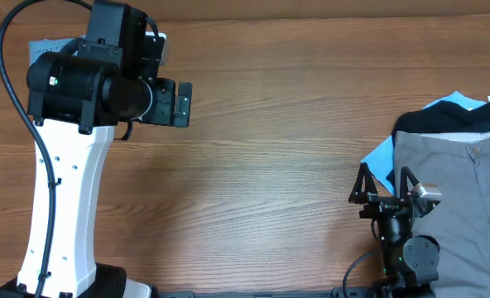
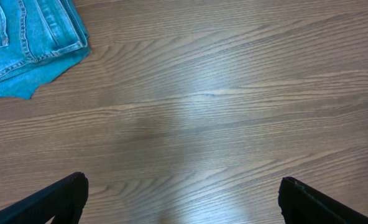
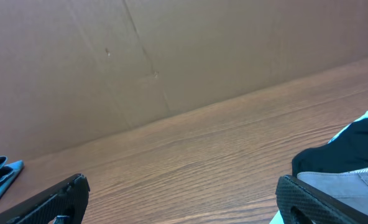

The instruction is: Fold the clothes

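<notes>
Left wrist view: the light-blue faded denim jeans (image 2: pixel 28 43) lie at the upper left of the frame as a compact bundle of several stacked layers with stitched seams showing, flat on the brown wood-grain bench (image 2: pixel 221 112). The left tool (image 2: pixel 183 180) hangs above bare bench beside the bundle. Its two black fingers (image 2: pixel 53 202) are spread wide at the frame's lower corners, with nothing between them.

In the overhead view the left tool (image 1: pixel 181 104) sits at the end of the raised white arm near the far left corner. The arm covers most of that corner, so the jeans cannot be made out clearly from above.

The right tool (image 1: pixel 386 178) rests low at the near right edge, jaws spread wide and empty. It is just beside the grey-beige trousers (image 1: pixel 460 207), which lie flat with the black garment (image 1: pixel 452 120) at their far end. A bright blue piece (image 1: pixel 377 157) shows from under them; what it is cannot be told. The right wrist view shows the same pile (image 3: pixel 352 180) at its lower right, and a plain brown wall (image 3: pixel 171 56) beyond the bench.

Judgement: the layered bundle, set well apart from the other garments, suggests the folding is largely complete. The wide, empty jaws held clear of the cloth suit an arm that has no grip to keep. Any further pressing or squaring would fall to the left tool, which is the nearer.
</notes>
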Tool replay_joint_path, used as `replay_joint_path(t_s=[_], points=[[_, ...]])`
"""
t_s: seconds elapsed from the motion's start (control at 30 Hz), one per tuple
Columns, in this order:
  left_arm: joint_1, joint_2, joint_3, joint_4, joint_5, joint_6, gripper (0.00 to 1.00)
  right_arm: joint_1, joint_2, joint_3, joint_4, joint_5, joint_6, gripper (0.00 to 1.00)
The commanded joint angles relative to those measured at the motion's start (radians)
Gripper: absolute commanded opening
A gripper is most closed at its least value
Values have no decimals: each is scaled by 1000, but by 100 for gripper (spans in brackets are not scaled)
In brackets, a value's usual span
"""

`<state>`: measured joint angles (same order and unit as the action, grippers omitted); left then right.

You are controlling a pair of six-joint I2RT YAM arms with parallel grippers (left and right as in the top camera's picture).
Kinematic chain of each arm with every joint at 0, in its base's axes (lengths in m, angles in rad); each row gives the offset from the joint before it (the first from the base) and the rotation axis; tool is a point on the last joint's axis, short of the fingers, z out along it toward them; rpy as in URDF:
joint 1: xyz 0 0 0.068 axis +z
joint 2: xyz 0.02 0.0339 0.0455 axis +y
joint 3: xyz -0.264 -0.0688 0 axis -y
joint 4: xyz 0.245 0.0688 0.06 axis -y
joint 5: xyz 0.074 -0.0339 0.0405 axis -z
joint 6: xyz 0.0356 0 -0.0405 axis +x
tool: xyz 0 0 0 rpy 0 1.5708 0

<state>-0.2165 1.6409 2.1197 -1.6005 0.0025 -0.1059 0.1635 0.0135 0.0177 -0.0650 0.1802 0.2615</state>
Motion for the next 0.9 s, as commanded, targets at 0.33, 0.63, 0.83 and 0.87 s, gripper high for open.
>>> replay_joint_path(t_s=[0.33, 0.63, 0.83, 0.87], points=[[-6, 6, 2, 1, -10, -14, 100, -4, -11, -10, 4, -5, 0, 100], [-14, -137, -5, -40, -66, 5, 100, -4, -11, -10, 4, -5, 0, 100], [-14, -386, -203, 352, -111, 39, 100, -4, -11, -10, 4, -5, 0, 100], [-13, -431, -267, 423, -110, 39, 100, -4, -11, -10, 4, -5, 0, 100]])
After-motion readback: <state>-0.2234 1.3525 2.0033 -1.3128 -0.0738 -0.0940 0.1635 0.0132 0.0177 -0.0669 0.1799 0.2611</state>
